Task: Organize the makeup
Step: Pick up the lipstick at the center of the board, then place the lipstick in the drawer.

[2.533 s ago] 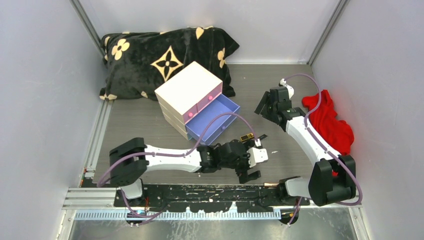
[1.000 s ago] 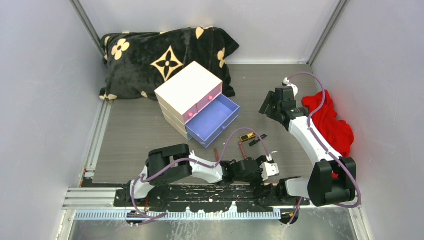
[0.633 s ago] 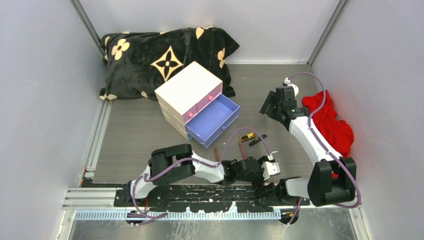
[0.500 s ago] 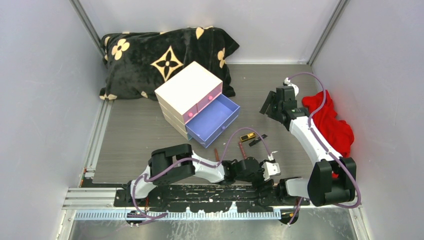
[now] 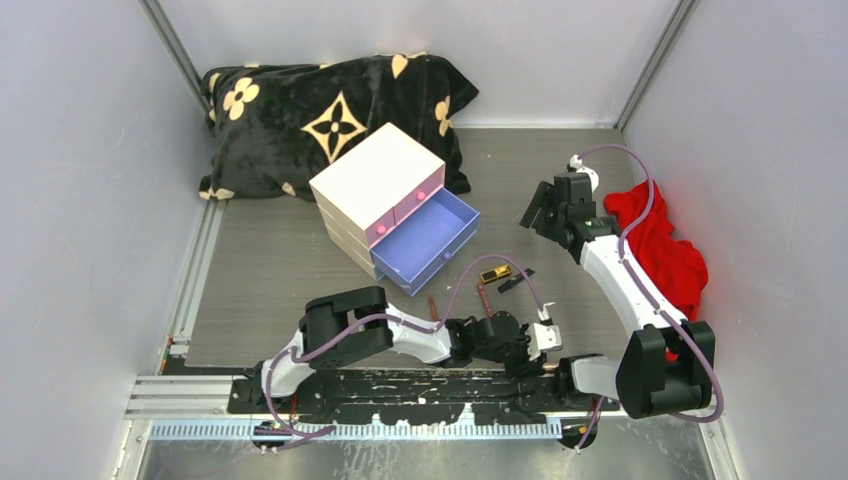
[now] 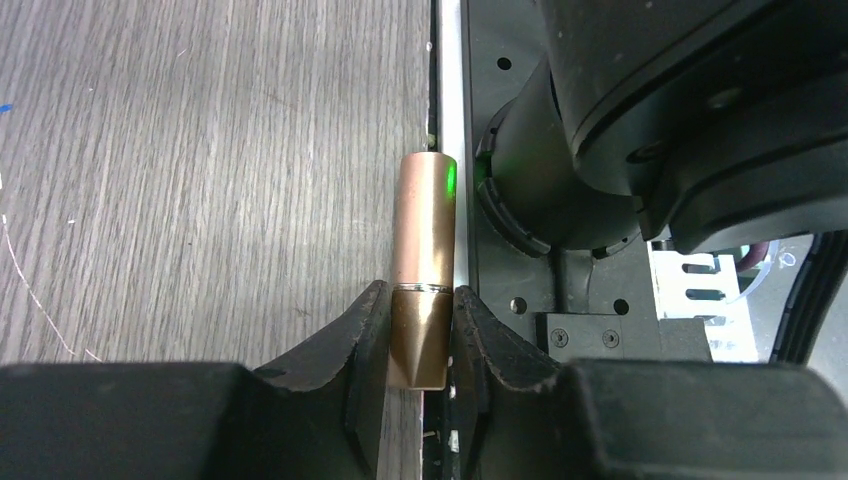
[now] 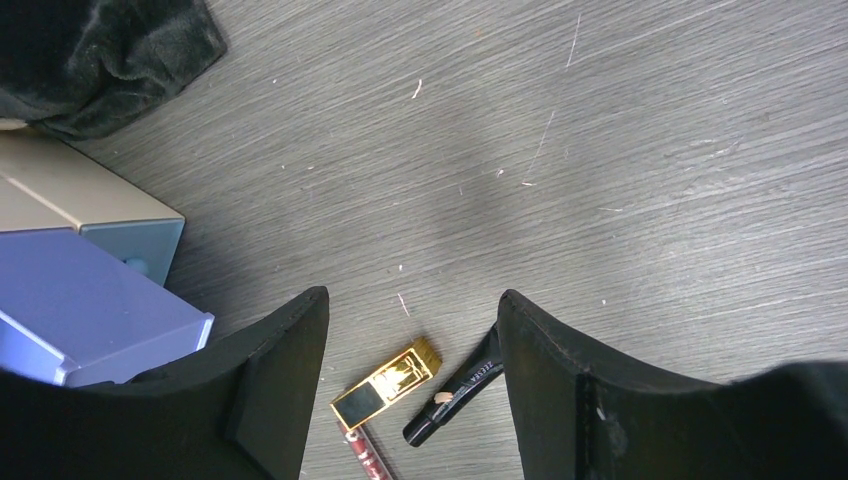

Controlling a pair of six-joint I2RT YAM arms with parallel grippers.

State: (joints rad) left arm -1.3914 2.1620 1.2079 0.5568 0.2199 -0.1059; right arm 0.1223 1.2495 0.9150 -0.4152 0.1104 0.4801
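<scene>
A gold tube (image 6: 422,240) lies along the table's near edge, against the black arm base. My left gripper (image 6: 420,330) is shut on its lower end, both fingers pressing its sides; from above, that gripper (image 5: 532,357) sits low at the front edge. Farther back on the table lie a gold-and-black case (image 7: 388,384), a black tube (image 7: 455,400) and a red-brown pencil (image 7: 368,455). My right gripper (image 7: 412,340) hangs open above these with nothing between its fingers. Seen from above, the case (image 5: 493,272) and another red-brown pencil (image 5: 432,308) lie just in front of the drawer box.
A cream drawer box (image 5: 378,185) stands mid-table with its blue drawer (image 5: 428,240) pulled out. A black patterned pillow (image 5: 330,110) lies behind it. A red cloth (image 5: 660,240) sits at the right wall. The black base rail (image 5: 400,385) runs along the near edge.
My left gripper's jaws have come together on the gold tube at the near edge. The right arm has hardly moved and stays open.
</scene>
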